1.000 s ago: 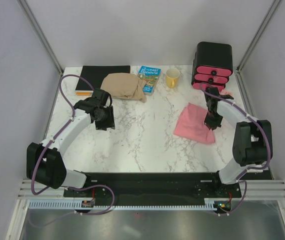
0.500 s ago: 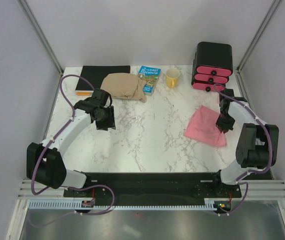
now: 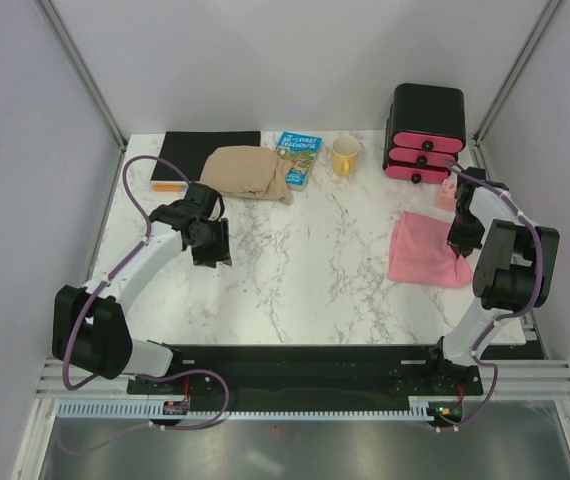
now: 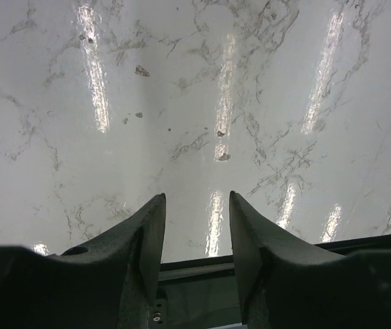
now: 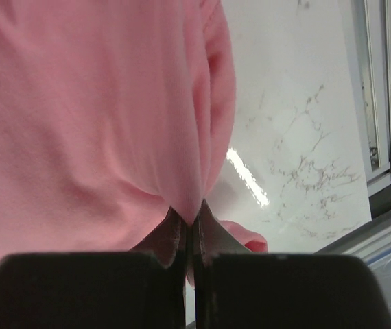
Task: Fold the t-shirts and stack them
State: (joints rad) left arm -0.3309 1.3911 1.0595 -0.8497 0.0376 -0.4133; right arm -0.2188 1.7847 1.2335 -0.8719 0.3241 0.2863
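Left arm extended forward with elbow low and wrist turned downward; left gripper stood with jaws parted. Right arm was folded back sharply on its own side; right gripper had jaws pressed together, pinching the t-shirt.

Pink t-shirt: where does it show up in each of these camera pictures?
Top external: the pink t-shirt lies at the right of the white marble table.
Left wrist: not in it.
Right wrist: it fills the left and top, pinched in the right gripper.
Shared landmark: that marble table, in all three views.
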